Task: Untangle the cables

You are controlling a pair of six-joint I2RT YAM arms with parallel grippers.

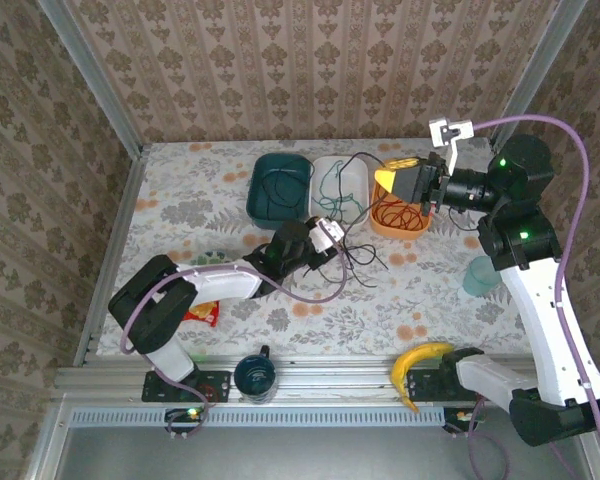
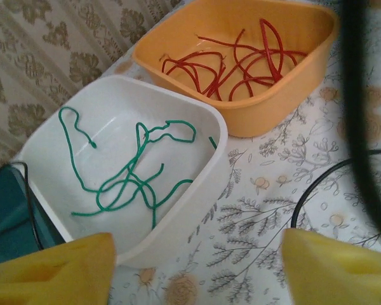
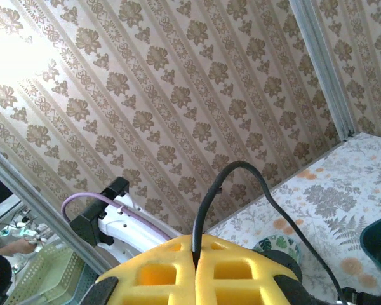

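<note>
Sorted by colour at upper centre of the top view: red cables in the orange bin, green cables in the white bin beside it, likely to keep colours apart. Right gripper is clamped on a black cable and held up over the orange bin, presumably to draw it clear of the loose black strands at frame centre. Left gripper sits low beside those strands, jaws apart and empty.

Low reach, left end effector gaping — right end effector raised high, pinched tight on a black cable.
</note>
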